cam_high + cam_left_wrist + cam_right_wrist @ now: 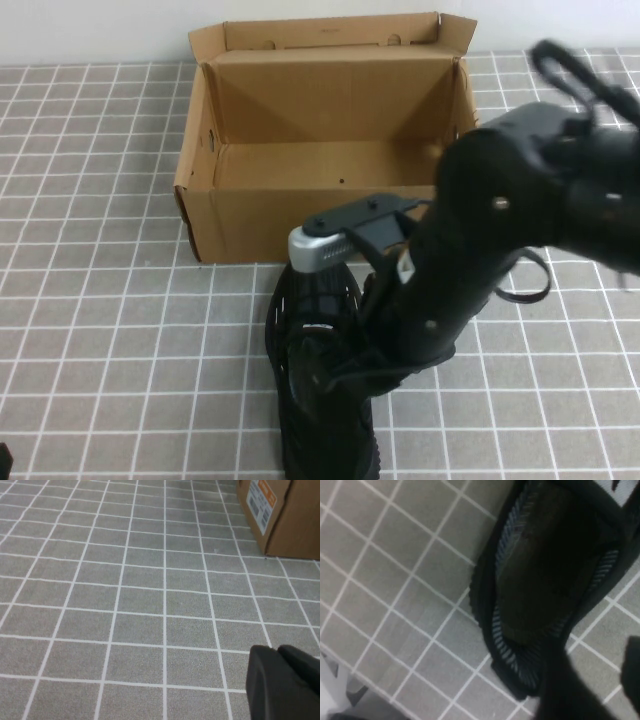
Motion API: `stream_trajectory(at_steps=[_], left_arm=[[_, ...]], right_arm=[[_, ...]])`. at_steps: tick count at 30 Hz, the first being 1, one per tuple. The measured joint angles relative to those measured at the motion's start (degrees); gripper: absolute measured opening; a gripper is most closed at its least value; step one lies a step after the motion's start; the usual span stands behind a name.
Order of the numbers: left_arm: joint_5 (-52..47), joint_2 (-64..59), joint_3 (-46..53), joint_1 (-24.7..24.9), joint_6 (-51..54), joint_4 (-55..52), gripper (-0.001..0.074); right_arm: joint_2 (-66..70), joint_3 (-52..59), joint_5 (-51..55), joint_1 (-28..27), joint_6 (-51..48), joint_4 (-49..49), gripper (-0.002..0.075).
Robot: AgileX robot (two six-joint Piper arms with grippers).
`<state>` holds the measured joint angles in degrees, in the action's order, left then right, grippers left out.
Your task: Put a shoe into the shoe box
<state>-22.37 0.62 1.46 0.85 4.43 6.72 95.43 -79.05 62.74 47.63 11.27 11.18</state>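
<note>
Right arm down on shoe, box open and waiting.

Right gripper [375, 345] sits low-center at the shoe [315, 400] collar, likely for a grab; fingers partly open, whether moving, cannot tell. Shoe box [250, 225] stands upper center, lid back, mouth up to receive it. Left gripper [282, 682] is parked lower right of its wrist view over tile, fingers together.

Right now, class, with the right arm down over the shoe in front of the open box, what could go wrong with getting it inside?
1. The right end effector sits at the shoe opening; its fingers are partly open and I cannot tell whether they are moving, so the shoe might slip when lifted.
2. The box front wall stands between shoe and interior; a low carry could catch it or push the box back.
3. The left end effector is parked low near the table, away from the shoe, so no help.
</note>
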Motion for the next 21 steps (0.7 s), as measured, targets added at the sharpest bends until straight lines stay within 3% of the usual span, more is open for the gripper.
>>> stream_trajectory(at_steps=[3,6,21], left_arm=[[0.0,0.0,0.0,0.0,0.0,0.0,-0.0001],[0.0,0.0,0.0,0.0,0.0,0.0,-0.0001],[0.0,0.0,0.0,0.0,0.0,0.0,-0.0001]], right_arm=[[2.6,-1.12,0.58,0.0,1.11,-1.09,0.034],[5.01,-2.28,0.55,0.09,2.68,-3.75,0.0376],[12.35,-8.75,-2.66,0.32,7.26,-9.9,0.0393]])
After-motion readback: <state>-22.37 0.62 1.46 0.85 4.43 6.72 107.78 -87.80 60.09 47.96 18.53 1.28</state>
